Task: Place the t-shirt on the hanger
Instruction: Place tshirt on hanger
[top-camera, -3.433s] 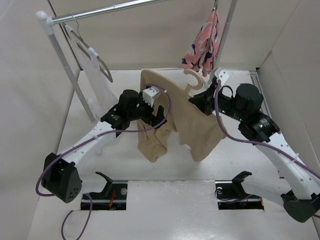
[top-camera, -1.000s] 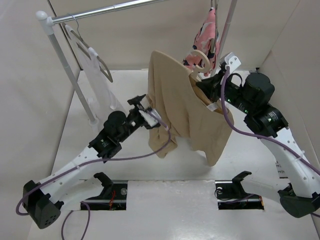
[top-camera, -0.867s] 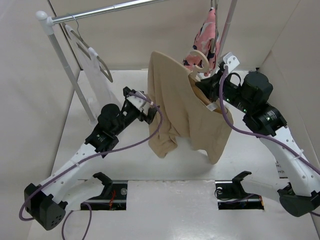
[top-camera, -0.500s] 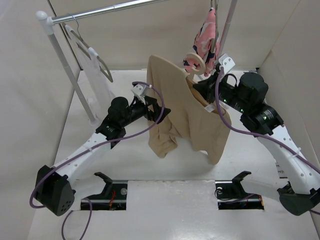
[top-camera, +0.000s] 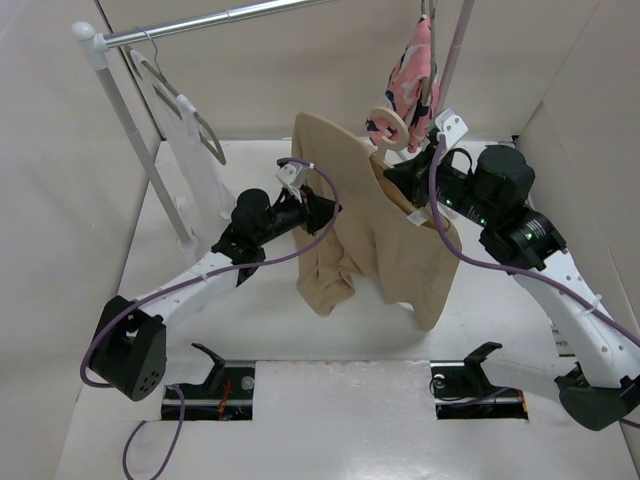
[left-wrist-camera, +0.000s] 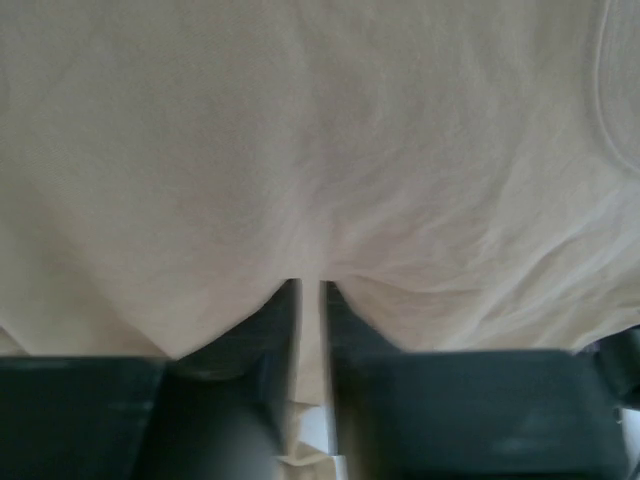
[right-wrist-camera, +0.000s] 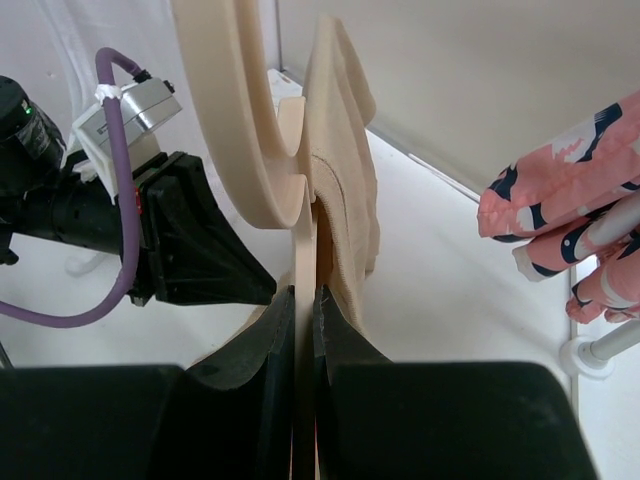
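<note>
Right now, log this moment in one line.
left claw: nearly shut, empty | right claw: shut on hanger | t-shirt: draped over hanger

**Both arms raised, right gripper clamped**

The left arm (top-camera: 190, 285) runs from its base up and toward the centre, with its elbow low and its forearm angled right. The left gripper (top-camera: 325, 212) points right. Its fingers are drawn almost together, with nothing pinched in the narrow gap. The right arm (top-camera: 565, 300) rises from its base and leans back and left, with its wrist held high. The right gripper (top-camera: 398, 180) points up and left, its jaws tight on the hanger (right-wrist-camera: 228, 110).
</note>
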